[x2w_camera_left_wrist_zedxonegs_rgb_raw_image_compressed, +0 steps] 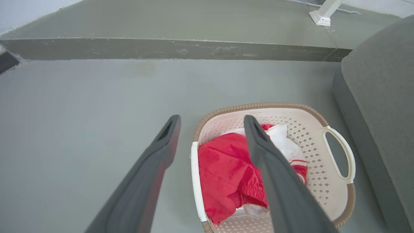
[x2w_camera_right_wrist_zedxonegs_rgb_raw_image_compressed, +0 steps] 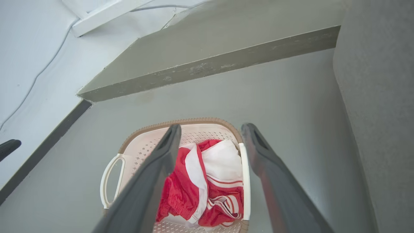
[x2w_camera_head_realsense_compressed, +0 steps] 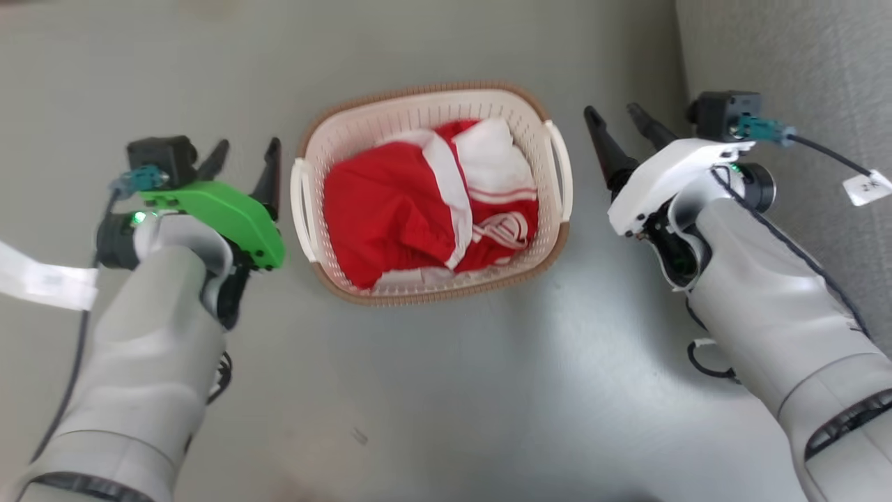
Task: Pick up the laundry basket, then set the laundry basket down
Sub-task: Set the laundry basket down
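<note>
A: Nearest the head camera are two pale forearms: the left forearm (x2w_camera_head_realsense_compressed: 153, 348) rises from seven o'clock and the right forearm (x2w_camera_head_realsense_compressed: 766, 300) from five. Why are they so wide apart?

B: To bracket the laundry basket (x2w_camera_head_realsense_compressed: 418, 111), I'd judge. It sits on the grey floor (x2w_camera_head_realsense_compressed: 446, 390) at the centre with a red-and-white garment (x2w_camera_head_realsense_compressed: 390, 209) heaped inside. Its loop handles are on the short sides.

A: And the end effectors?

B: The left end effector (x2w_camera_head_realsense_compressed: 249, 146) hangs just beside the nine o'clock handle (x2w_camera_head_realsense_compressed: 301, 209), fingers spread and gripping nothing. The right end effector (x2w_camera_head_realsense_compressed: 613, 111) is near the three o'clock handle (x2w_camera_head_realsense_compressed: 561, 174) but apart from it, also spread and empty.

A: Their pose?

B: Both point toward twelve, one along each side of the basket. In the left wrist view the near handle lies between that arm's two fingers, which suggests it is lining up for a grasp. The basket isn't lifted yet. A grey upholstered seat (x2w_camera_head_realsense_compressed: 787, 56) at two o'clock crowds the right arm.
</note>
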Robot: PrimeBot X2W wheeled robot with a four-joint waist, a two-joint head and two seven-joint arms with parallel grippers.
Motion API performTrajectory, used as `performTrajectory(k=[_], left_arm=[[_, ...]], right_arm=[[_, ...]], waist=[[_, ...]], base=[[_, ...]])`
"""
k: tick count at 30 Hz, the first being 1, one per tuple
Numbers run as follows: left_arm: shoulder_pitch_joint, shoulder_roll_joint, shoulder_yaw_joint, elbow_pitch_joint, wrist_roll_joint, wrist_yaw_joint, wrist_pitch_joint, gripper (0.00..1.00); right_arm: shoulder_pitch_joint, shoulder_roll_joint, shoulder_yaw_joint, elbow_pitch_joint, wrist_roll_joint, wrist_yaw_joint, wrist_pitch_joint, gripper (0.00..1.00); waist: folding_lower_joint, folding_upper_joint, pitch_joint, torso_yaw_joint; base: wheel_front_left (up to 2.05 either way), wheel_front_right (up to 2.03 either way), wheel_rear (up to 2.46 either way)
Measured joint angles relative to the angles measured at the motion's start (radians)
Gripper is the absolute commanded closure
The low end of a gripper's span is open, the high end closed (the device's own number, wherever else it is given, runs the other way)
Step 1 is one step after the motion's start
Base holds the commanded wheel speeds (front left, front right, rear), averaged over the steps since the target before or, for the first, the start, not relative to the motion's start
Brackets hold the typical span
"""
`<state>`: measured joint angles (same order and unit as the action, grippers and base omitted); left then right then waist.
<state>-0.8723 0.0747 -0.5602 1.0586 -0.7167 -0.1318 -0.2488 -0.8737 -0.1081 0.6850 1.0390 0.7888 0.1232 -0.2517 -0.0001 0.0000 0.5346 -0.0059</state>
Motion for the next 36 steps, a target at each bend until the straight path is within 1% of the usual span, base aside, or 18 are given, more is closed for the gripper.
performTrajectory(k=[4, 9, 11, 12, 16, 24, 27, 29, 32, 36], left_arm=[[0.013, 0.037, 0.036, -0.081, 0.019, 0.0, 0.0, 0.0], [0.076, 0.051, 0.073, -0.161, 0.05, 0.002, 0.0, 0.0], [0.108, 0.056, 0.084, -0.19, 0.062, 0.012, 0.0, 0.0], [0.124, 0.06, 0.092, -0.204, 0.066, 0.015, 0.0, 0.0], [0.181, 0.073, 0.115, -0.271, 0.097, 0.04, 0.0, 0.0], [0.306, 0.073, 0.149, -0.402, 0.169, 0.087, 0.0, 0.0], [0.362, 0.072, 0.166, -0.443, 0.187, 0.102, 0.0, 0.0], [0.399, 0.072, 0.173, -0.472, 0.198, 0.114, 0.0, 0.0], [0.452, 0.071, 0.182, -0.515, 0.216, 0.134, 0.0, 0.0], [0.522, 0.068, 0.188, -0.565, 0.243, 0.153, 0.0, 0.0]], right_arm=[[0.007, -0.024, -0.049, -0.08, -0.024, 0.0, 0.0, 0.0], [0.064, -0.033, -0.089, -0.158, -0.067, -0.004, 0.0, 0.0], [0.095, -0.04, -0.096, -0.183, -0.088, -0.021, 0.0, 0.0], [0.112, -0.044, -0.103, -0.196, -0.102, -0.021, 0.0, 0.0], [0.165, -0.057, -0.137, -0.256, -0.138, -0.056, 0.0, 0.0], [0.298, -0.083, -0.202, -0.371, -0.214, -0.123, 0.0, 0.0], [0.354, -0.085, -0.221, -0.413, -0.244, -0.143, 0.0, 0.0], [0.391, -0.086, -0.229, -0.44, -0.254, -0.147, 0.0, 0.0], [0.445, -0.086, -0.239, -0.477, -0.275, -0.168, 0.0, 0.0], [0.509, -0.086, -0.246, -0.526, -0.304, -0.184, 0.0, 0.0]], waist=[[0.0, 0.0, -0.052, 0.001], [0.0, 0.0, -0.117, -0.001], [0.0, 0.0001, -0.143, -0.003], [0.0, 0.0, -0.156, -0.004], [0.0, 0.0, -0.208, -0.009], [0.0, 0.0, -0.313, -0.016], [0.0, 0.0, -0.352, -0.016], [0.0, 0.0, -0.378, -0.016], [0.0, 0.0001, -0.417, -0.015], [0.0, 0.0, -0.466, -0.015]], base=[[0.0, 0.0, 0.0], [0.0, 0.0, 0.0], [0.0, 0.0, 0.0], [0.0, 0.0, 0.0], [0.0, 0.0, 0.0], [0.0, 0.0, 0.0], [0.0, 0.0, 0.0], [0.0, 0.0, 0.0], [0.0, 0.0, 0.0], [0.0, 0.0, 0.0]])
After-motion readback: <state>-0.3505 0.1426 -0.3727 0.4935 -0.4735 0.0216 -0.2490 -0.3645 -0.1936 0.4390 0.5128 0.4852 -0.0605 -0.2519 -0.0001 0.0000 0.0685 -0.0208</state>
